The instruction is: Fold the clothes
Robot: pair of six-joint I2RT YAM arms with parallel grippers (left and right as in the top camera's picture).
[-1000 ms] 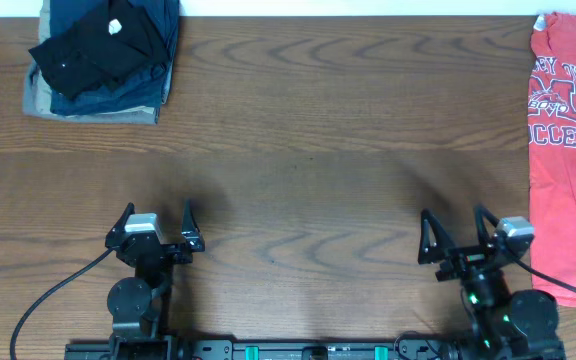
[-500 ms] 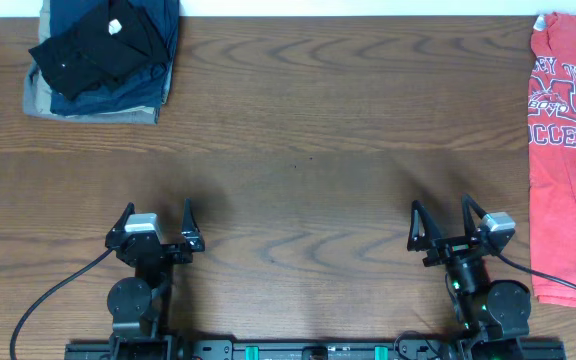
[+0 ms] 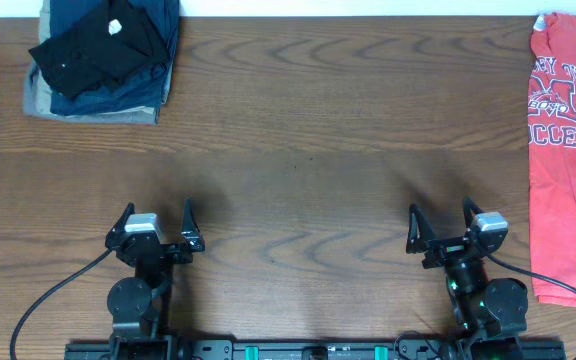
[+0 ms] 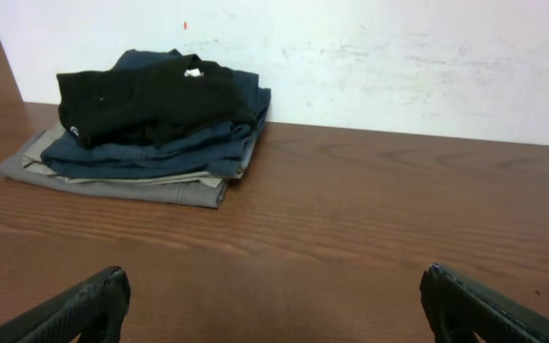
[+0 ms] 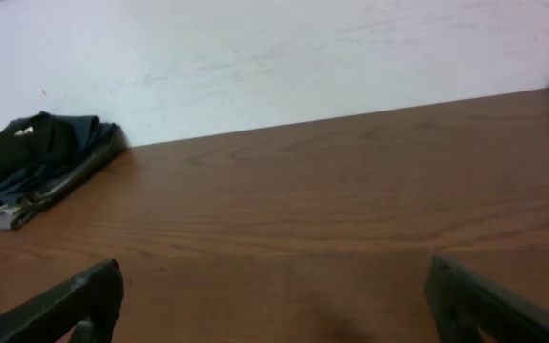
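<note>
The black shirt (image 3: 98,45) lies folded on top of a stack at the far left corner, its white tag up; it also shows in the left wrist view (image 4: 151,95) and small in the right wrist view (image 5: 17,148). My left gripper (image 3: 156,222) is open and empty near the front edge, far from the shirt. In its wrist view the fingers (image 4: 274,305) frame bare wood. My right gripper (image 3: 440,225) is open and empty at the front right, its fingers (image 5: 274,300) over bare table.
The black shirt rests on blue denim and tan clothes (image 3: 108,98). A red printed T-shirt (image 3: 565,150) lies spread along the right edge, beside my right arm. A white wall runs along the table's far edge.
My right gripper has turned and shifted a little to the left, away from the red T-shirt. The left arm and the clothes have not moved.
</note>
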